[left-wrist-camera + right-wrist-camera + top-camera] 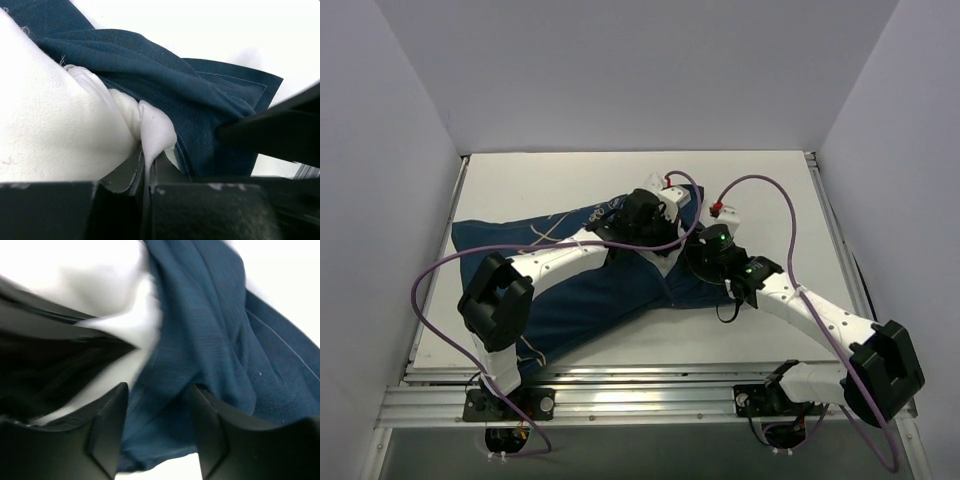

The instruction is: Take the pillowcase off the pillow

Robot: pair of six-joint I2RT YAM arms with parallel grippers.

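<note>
Left gripper point(147, 172) clamped on soft pillow point(60, 130) corner; right gripper point(159, 390) wide, straddling limp pillowcase point(200, 330); grasp hem, 3 o'clock end.

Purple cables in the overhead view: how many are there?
2. One thin purple cable loops along the left arm; the other arcs above the right arm. Others may be hidden.

Pillowcase point(570, 305): dark navy; you'll spot thin white line drawings on it.
Pillow point(50, 125): plain white to your eye.
Arms point(560, 262): white links, black joints.
Cables point(752, 178): purple.
Table point(550, 180): white.
</note>
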